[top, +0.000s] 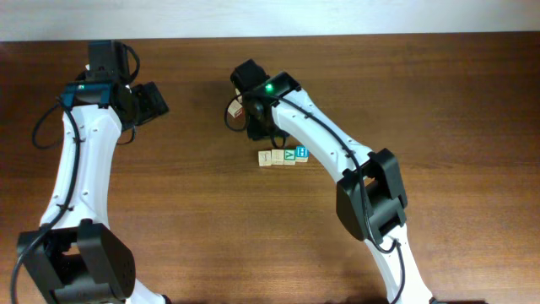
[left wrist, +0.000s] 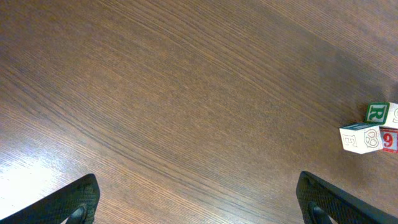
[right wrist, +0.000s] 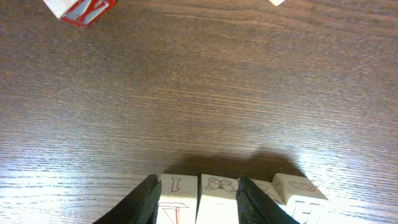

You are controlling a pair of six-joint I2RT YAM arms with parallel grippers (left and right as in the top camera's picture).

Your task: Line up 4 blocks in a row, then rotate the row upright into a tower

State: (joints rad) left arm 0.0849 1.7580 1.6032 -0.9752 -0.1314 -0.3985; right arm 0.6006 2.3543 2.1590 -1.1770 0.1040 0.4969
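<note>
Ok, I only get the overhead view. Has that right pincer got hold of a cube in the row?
Observer: The right wrist view shows the right pincer with fingers apart, the I cube and its pale neighbour from the row in the gap; no grip visible.
Operator: And the left pincer?
Observer: Wide open over the table, with a green R cube and a red 9 cube at its view's edge.

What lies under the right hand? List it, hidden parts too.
Beneath the right hand: the row of blocks, two pale blocks showing between its fingers. The fingers cover parts of the neighbouring blocks; whether they touch is unclear.
</note>
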